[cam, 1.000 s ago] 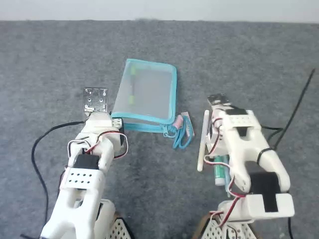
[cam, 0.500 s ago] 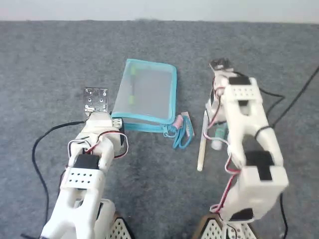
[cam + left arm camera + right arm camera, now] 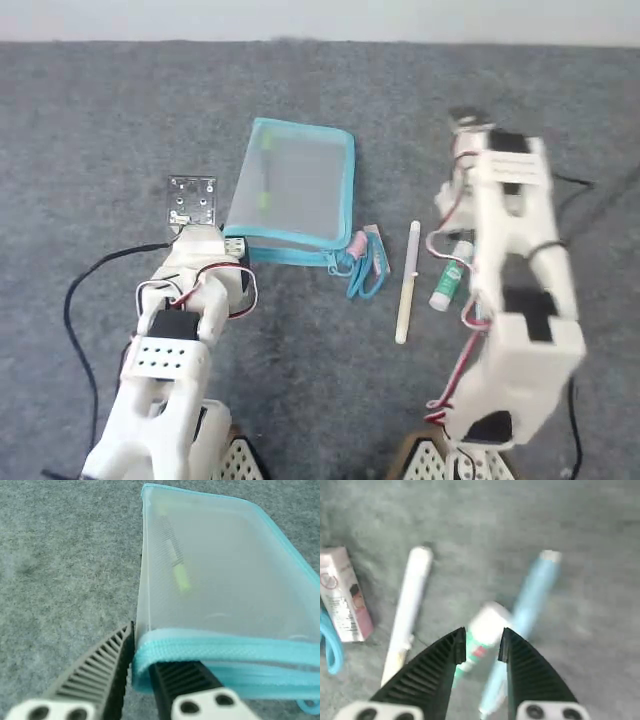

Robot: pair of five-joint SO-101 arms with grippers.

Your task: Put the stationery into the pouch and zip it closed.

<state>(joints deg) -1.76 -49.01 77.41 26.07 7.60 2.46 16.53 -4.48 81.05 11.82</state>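
Observation:
A clear pouch (image 3: 295, 190) with a teal zip edge lies on the grey felt, a green pen inside it. My left gripper (image 3: 142, 666) is shut on the pouch's (image 3: 215, 580) near corner by the zip edge. A white pen (image 3: 407, 282), a green-and-white glue stick (image 3: 447, 281) and a pink eraser (image 3: 375, 250) lie right of the pouch. My right gripper (image 3: 482, 647) hangs above the glue stick (image 3: 482, 630), its fingers slightly apart with nothing between them. Beside it lie a light blue pen (image 3: 532, 597), the white pen (image 3: 410, 610) and the eraser (image 3: 342, 595).
A blue strap (image 3: 360, 275) trails from the pouch's zip end next to the eraser. A small metal plate (image 3: 190, 200) is fixed to the left arm's wrist, left of the pouch. The right arm (image 3: 505, 230) stands tall over the right side, with cables trailing off to the right.
The right arm has risen and swung toward the far side, uncovering the glue stick and white pen on the felt. The left arm and pouch have not moved.

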